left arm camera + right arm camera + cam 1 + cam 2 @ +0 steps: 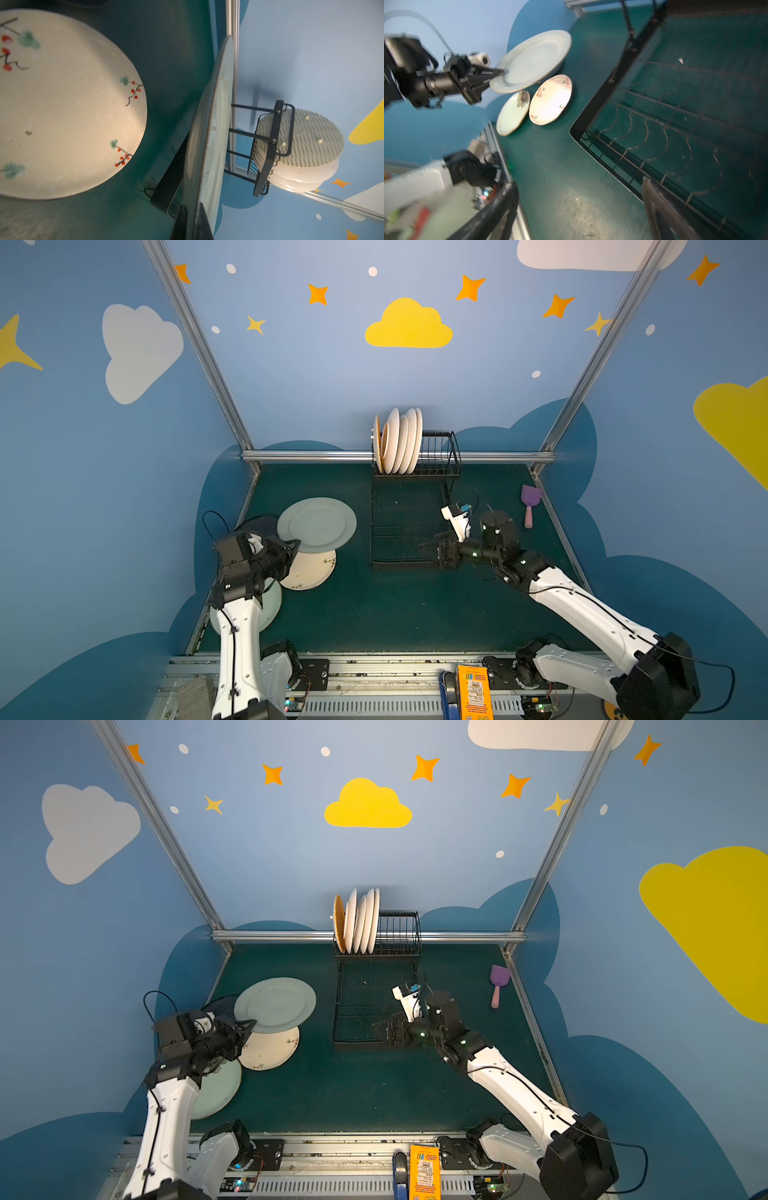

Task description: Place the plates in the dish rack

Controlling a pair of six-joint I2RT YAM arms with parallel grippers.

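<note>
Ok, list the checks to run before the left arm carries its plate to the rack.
1. Left jaws shut on the grey-green plate rim: ok.
2. That plate held clear above the cream berry plate: ok.
3. Free slots in the dish rack right of the standing plates: ok.
4. Right jaws open, holding nothing: ok.
5. Right arm clear of the carry path; it hovers at the rack's near tray corner: cannot tell.
6. Purple scoop apart from the rack: ok.
</note>
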